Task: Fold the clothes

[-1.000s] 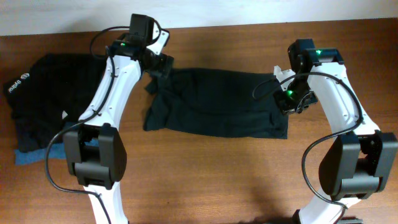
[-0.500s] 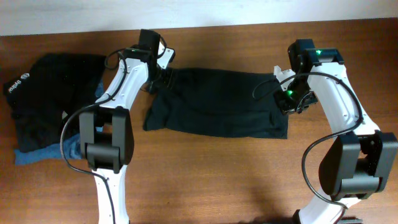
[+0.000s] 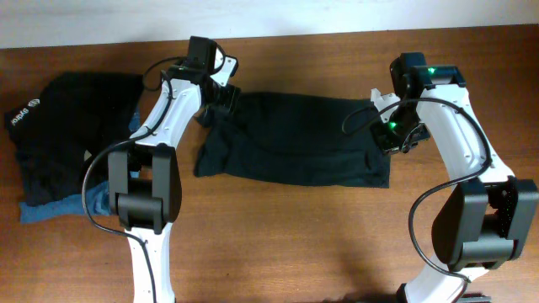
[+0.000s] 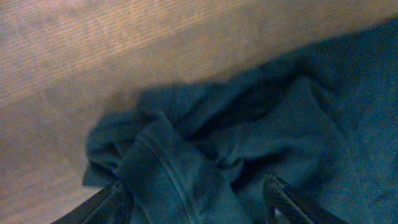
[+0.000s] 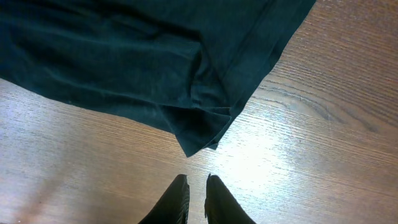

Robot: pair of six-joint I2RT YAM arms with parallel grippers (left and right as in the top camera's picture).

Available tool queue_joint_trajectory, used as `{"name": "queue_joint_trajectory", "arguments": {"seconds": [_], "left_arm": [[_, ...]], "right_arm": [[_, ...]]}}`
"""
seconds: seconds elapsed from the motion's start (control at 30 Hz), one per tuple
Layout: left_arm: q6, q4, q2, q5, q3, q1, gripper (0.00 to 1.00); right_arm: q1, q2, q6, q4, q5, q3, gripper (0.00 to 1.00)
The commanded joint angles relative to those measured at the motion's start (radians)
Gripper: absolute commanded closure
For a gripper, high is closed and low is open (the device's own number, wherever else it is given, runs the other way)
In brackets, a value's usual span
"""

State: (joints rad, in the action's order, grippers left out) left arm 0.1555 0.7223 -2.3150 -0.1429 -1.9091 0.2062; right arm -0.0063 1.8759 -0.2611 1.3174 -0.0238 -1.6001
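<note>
The desk [image 3: 295, 244] has much bare wood in front of the black T-shirt [image 3: 295, 139], which lies spread in the middle. I judge it soft, light and limp, best taken at corners or hems. The pile of other clothes [image 3: 67, 135] sits far left. My left claw [image 4: 199, 202] stands wide around the bunched left corner, not closed on it. My right claw [image 5: 198, 186], almost closed and empty, hovers beside a right corner.

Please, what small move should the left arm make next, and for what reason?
Probably close the left fingers on the bunched corner of the dark garment. In the left wrist view they stand apart on either side of that raised fold, not yet pinching it, so a grip seems needed before lifting.
</note>
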Motion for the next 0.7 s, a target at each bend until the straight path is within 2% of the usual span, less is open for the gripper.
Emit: {"name": "queue_joint_trajectory", "arguments": {"seconds": [0.0,0.1,0.33,0.4,0.5,0.6,0.67], "left_arm": [[-0.009,0.036,-0.01,0.021,-0.001,0.0,0.34],[-0.009,0.058,-0.011,0.032,-0.001,0.0,0.33],[-0.009,0.056,-0.047,0.03,-0.001,0.0,0.33],[-0.009,0.047,-0.055,0.03,-0.001,0.0,0.33],[-0.009,0.013,-0.062,0.023,-0.001,0.0,0.33],[-0.009,-0.025,-0.062,0.023,-0.001,0.0,0.49],[-0.009,-0.039,-0.062,0.023,-0.001,0.0,0.56]], "right_arm": [[-0.008,0.001,0.008,-0.013,0.01,0.005,0.84],[-0.008,0.001,0.008,-0.06,0.01,0.007,0.83],[-0.008,0.031,0.02,-0.3,0.009,0.048,0.8],[-0.008,0.056,0.035,-0.346,0.009,0.048,0.69],[-0.009,0.097,0.037,-0.417,0.01,0.048,0.65],[-0.013,0.146,0.071,-0.481,0.013,0.048,0.66],[-0.019,0.181,0.1,-0.507,0.013,0.048,0.71]]}}
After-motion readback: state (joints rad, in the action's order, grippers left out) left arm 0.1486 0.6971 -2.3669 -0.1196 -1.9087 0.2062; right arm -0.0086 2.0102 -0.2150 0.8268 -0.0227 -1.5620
